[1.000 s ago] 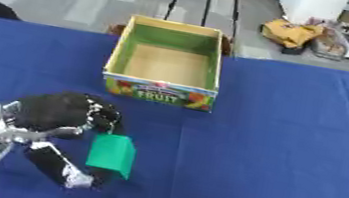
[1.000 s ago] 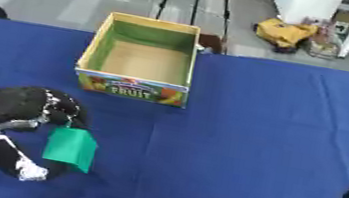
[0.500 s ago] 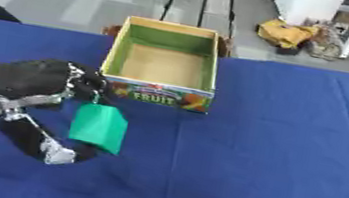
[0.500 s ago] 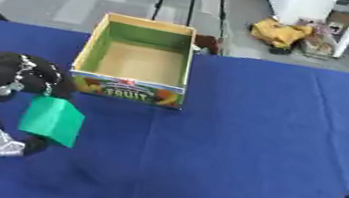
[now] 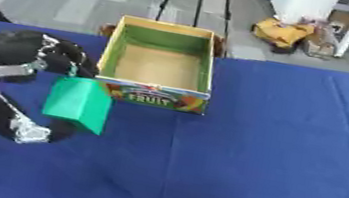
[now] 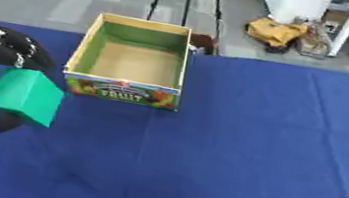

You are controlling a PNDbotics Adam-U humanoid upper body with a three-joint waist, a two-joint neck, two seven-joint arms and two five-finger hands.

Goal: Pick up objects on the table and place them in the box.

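My left hand (image 5: pixel 6 63) pinches the flat-faced green block (image 5: pixel 78 103) between curled fingers and thumb, lifted above the blue tablecloth (image 5: pixel 275 153). The open cardboard fruit box (image 5: pixel 159 65) sits just right, slightly farther.

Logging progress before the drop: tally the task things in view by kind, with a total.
Green block: 1, held in the left hand, beside the box.
Box: 1, nothing visible inside.
Total: 2.
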